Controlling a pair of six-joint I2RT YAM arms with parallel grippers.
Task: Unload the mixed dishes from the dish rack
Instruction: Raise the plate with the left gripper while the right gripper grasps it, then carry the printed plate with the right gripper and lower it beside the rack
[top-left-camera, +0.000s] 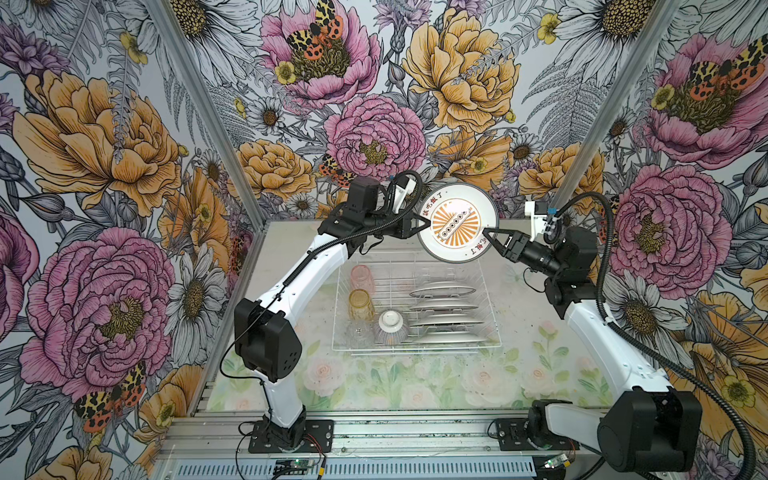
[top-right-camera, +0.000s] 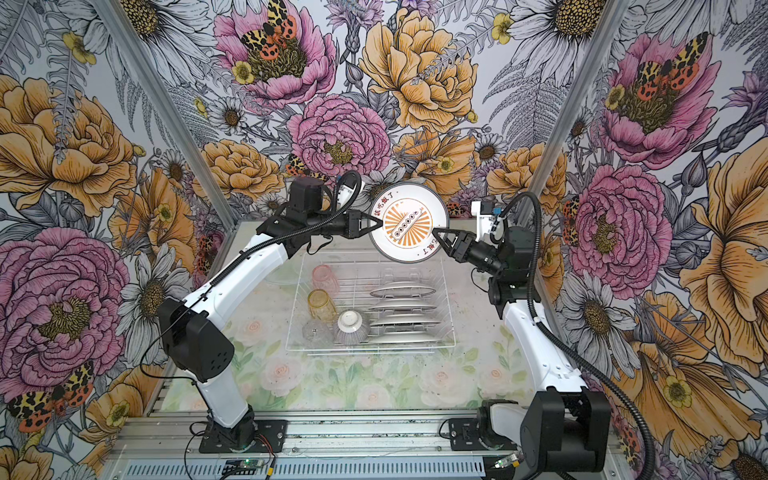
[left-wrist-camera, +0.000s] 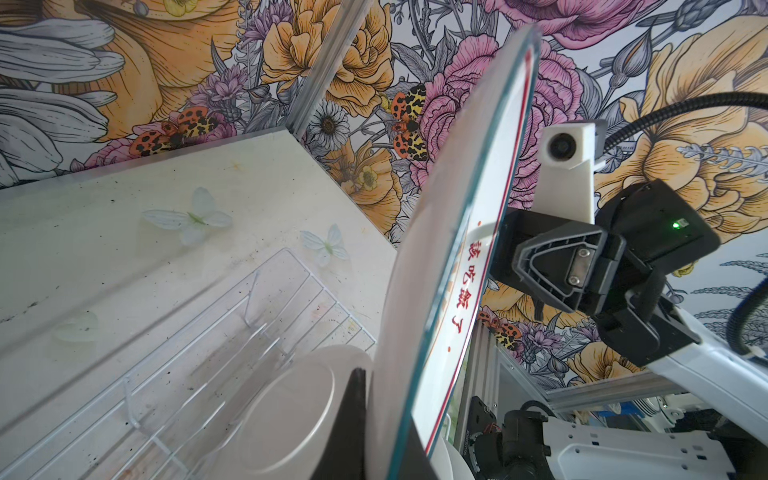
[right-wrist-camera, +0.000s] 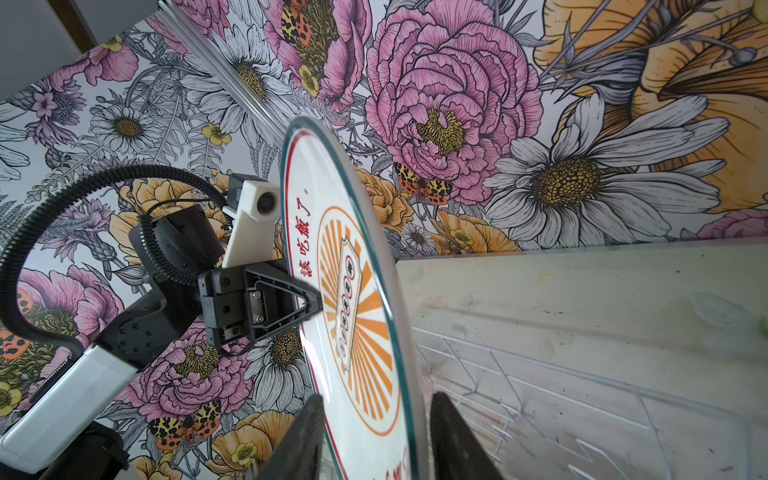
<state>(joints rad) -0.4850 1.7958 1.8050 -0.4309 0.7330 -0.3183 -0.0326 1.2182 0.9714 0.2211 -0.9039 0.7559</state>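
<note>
At middle of table: dish rack holds four plates on edge between prongs. Bowl sits foot-up, likely to drain, beside three tumblers along left side. Fifth plate hangs above rack's far edge, apparently mid-handover. Left gripper pinches one rim tight, carrying it. Right gripper straddles opposite rim, fingers part-open, gap showing.

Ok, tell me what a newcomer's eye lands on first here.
The white plate with an orange sunburst print, held in mid-air above the far end of the dish rack: the left gripper clamps one rim, and the jaws of the right gripper straddle the opposite one. Around it, loud floral wallpaper covers the walls.
</note>
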